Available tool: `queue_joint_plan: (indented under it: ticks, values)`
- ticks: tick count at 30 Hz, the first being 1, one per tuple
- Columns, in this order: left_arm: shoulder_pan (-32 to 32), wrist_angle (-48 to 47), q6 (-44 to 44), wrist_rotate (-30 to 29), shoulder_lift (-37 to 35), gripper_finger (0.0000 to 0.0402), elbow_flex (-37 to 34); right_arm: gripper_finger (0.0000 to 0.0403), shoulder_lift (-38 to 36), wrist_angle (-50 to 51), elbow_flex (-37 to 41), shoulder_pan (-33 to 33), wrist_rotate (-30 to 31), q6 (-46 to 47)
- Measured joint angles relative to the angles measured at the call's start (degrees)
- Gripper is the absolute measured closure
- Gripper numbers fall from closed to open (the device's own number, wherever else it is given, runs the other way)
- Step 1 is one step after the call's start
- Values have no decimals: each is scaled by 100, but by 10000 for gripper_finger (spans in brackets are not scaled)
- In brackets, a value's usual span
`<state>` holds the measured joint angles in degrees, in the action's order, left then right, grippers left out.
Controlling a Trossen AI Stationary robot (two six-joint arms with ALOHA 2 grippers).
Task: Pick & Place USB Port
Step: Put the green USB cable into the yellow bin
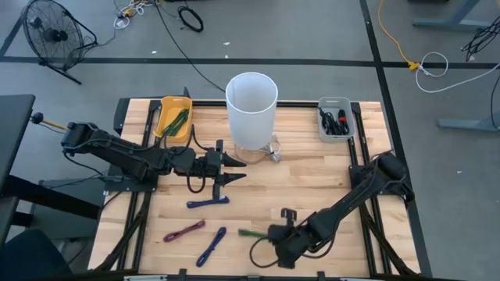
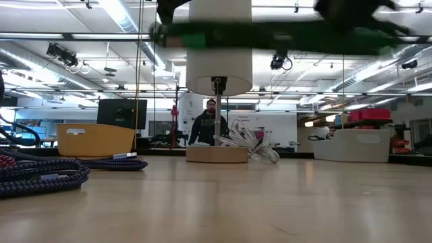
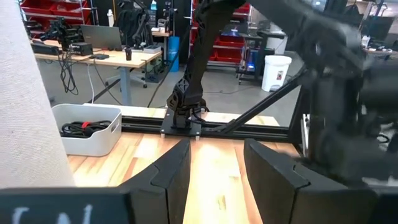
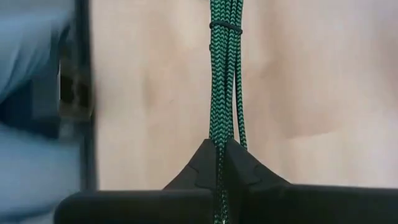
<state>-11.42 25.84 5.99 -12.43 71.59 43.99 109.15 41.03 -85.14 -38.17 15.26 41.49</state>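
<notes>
A green braided USB cable (image 1: pixel 248 232), tied into a bundle, is near the table's front edge, with my right gripper (image 1: pixel 264 234) shut on it. In the low view it is a green blur (image 2: pixel 270 37) high above the tabletop. My left gripper (image 1: pixel 238 168) hangs open and level at mid-table, just in front of the tall white cylinder (image 1: pixel 251 105), with nothing between its fingers (image 3: pixel 168 171). Two blue bundles (image 1: pixel 207 203) (image 1: pixel 211 246) and a red one (image 1: pixel 183 231) lie flat on the wood at front left. My right gripper pinches several strands of the green bundle (image 4: pixel 219 134) between its two fingers (image 4: pixel 199 165), slanting down from above. The strands run on straight past the fingertips to a black tie (image 4: pixel 224 26). The bundle is lifted clear of the table.
At the back stand a yellow bin (image 1: pixel 166 109) with a green cable in it and a grey bin (image 1: pixel 348 117) holding black cables. A clear-wrapped white cable (image 1: pixel 273 148) lies at the cylinder's foot. Bare wood lies between the arms at centre right. A person stands beyond the table (image 2: pixel 210 125).
</notes>
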Motion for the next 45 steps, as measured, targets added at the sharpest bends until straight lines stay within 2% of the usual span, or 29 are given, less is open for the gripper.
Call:
queue_joint_plan:
  ticks: [4, 12, 16, 19, 26, 32, 39, 45]
  values:
    - [0, 40, 134, 2, 0, 246, 0, 399, -349, 754, -245, 78, 1189, 135]
    - [-4, 59, 137, 2, 0, 246, 0, 399, -1305, 2073, -245, 132, 2768, 1218]
    - [-6, 75, 135, 2, 0, 246, 0, 399, -1724, 2058, -245, 89, 3685, 1250]
    - [-4, 86, 137, 2, 0, 246, 0, 399, -1806, 1521, -250, 82, 4167, 811]
    - [-4, 307, 450, 2, 0, 246, 0, 402, -1680, 168, -85, 224, 4231, -326]
    - [-4, 527, 551, 64, 0, 246, 0, 402, -1669, -1274, 474, 522, 4229, -1152]
    - [-7, 771, 550, 260, 0, 246, 2, 402, -1669, -3504, 1148, 993, 3421, -2353]
    - [-7, 808, 537, 260, 0, 246, 2, 402, -1669, -4205, 1382, 1285, 2991, -2679]
